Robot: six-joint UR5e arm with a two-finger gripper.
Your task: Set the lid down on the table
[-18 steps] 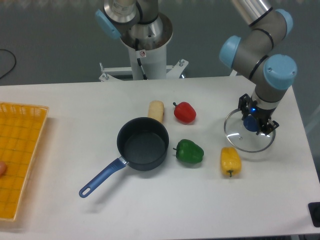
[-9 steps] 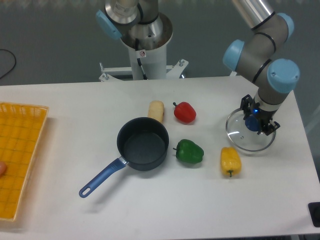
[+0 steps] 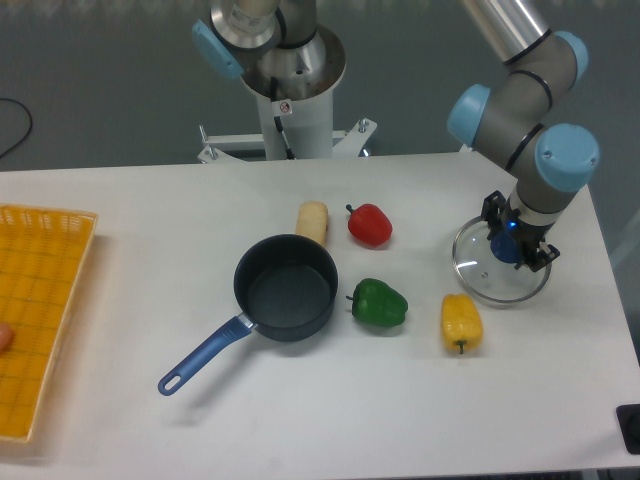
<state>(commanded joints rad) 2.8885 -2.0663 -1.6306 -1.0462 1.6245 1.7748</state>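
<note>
Since before, lid (image 3: 492, 272) slightly rightward.

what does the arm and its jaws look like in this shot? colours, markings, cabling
The arm has silver-grey tube links with light blue round caps at the joints. The gripper is small and black, with a blue light glowing on its body. No loose cable shows along the arm. A second arm's base, same grey and light blue, stands behind the table on a white pedestal with a small round red-ringed sticker.
</note>
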